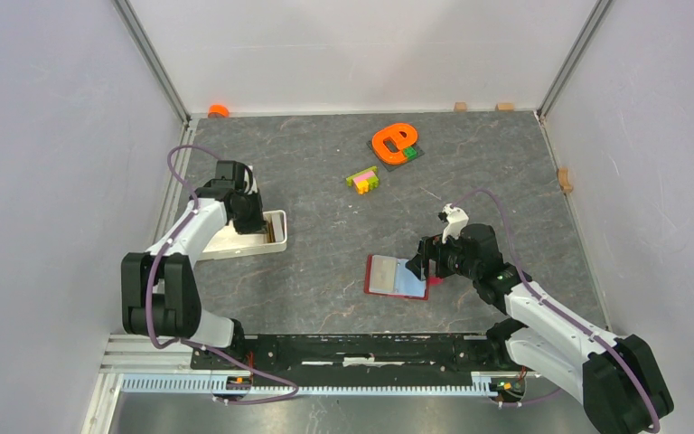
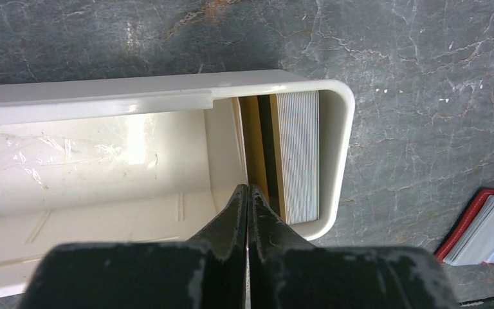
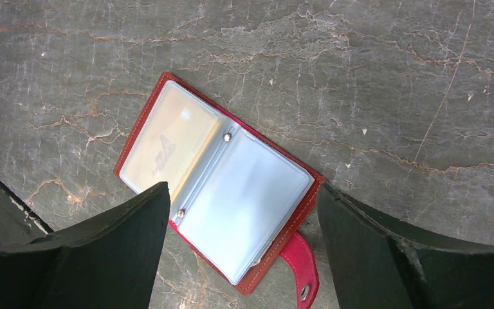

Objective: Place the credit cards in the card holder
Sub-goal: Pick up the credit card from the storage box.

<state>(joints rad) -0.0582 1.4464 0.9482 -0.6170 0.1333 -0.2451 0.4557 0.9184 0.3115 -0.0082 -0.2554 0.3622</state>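
Your left pincer (image 2: pixel 247 193) sat closed, on a card or not I couldn't tell, with the thin, stiff, slick credit cards (image 2: pixel 296 158) on edge just beyond its tips in the tray (image 2: pixel 338 129), best pinched by a top edge, while your right pincer (image 3: pixel 243 193) gaped over the open card holder (image 3: pixel 257 193).

In the left wrist view the white tray (image 2: pixel 338 129) is cut off by the left edge, and the card holder (image 2: pixel 482 225) by the right edge, lower right. The left gripper (image 2: pixel 247 193) hides the lower ends of the credit cards (image 2: pixel 254 129); whether its closed tips pinch one cannot be told. In the top view the right gripper (image 1: pixel 416 268) covers the card holder's right part.
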